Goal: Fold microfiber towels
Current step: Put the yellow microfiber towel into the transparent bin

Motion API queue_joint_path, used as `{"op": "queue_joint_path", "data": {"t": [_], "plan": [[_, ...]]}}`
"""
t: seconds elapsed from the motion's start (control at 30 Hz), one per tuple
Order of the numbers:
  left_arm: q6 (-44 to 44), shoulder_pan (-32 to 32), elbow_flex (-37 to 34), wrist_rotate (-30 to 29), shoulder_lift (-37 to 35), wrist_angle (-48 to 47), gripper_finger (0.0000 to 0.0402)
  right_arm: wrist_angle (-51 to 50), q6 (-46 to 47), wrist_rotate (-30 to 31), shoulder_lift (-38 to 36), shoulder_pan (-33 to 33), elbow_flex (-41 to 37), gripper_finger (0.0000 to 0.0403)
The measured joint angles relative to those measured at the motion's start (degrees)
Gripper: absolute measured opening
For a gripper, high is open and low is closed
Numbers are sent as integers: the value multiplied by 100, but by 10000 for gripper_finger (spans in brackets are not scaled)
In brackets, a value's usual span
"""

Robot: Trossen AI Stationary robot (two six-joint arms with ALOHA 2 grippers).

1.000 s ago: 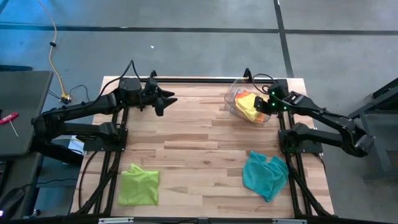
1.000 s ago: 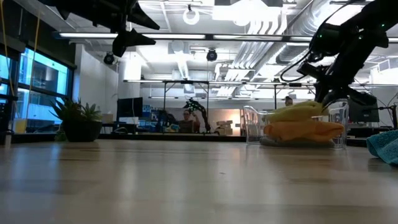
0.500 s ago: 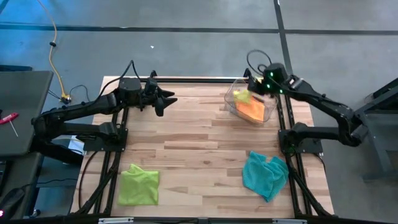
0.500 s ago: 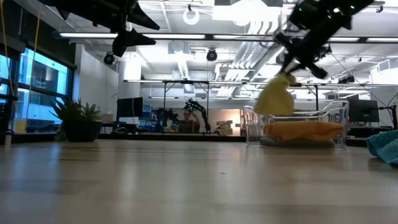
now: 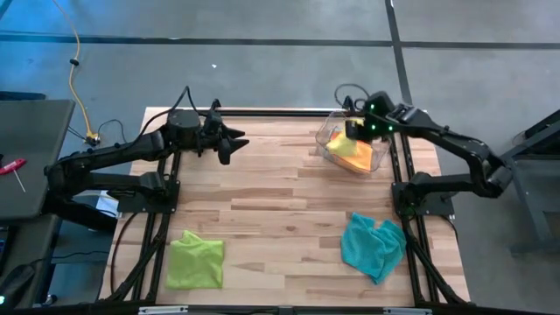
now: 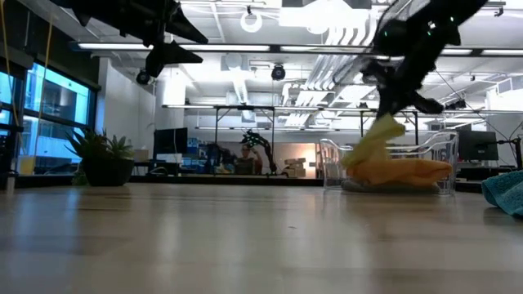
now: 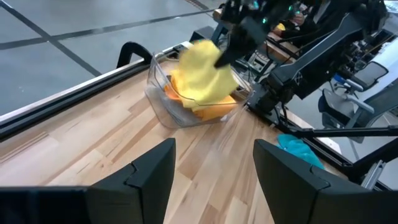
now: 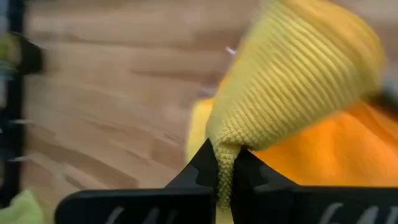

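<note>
yellow towel (image 8: 292, 93), waffle-textured, pinched at one corner in the closed right claw (image 8: 225, 163), hanging bunched above the clear bin (image 7: 163, 99) at the far right of the counter (image 5: 280, 201), lower end near the orange towel (image 6: 400, 171). orange towel lying crumpled inside that bin, with a thin grey layer under it at the bin's bottom. teal towel (image 5: 374, 245) rumpled and unfolded on the counter's near right side. lime green towel (image 5: 194, 260) flat, roughly square, one corner turned over, at the near left.
</note>
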Motion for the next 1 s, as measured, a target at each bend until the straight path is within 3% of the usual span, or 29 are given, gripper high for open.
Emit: {"op": "queue_joint_path", "data": {"t": [0.3,0.63,1.0], "plan": [[42,1,0,0,0,-11,207,412,496,-98,-9,-101,-1004,0],[46,1,0,0,0,-9,207,-1239,-85,502,-6,-103,-510,0],[197,1,0,1,0,-7,207,-1378,337,639,0,-103,-642,8]]}}
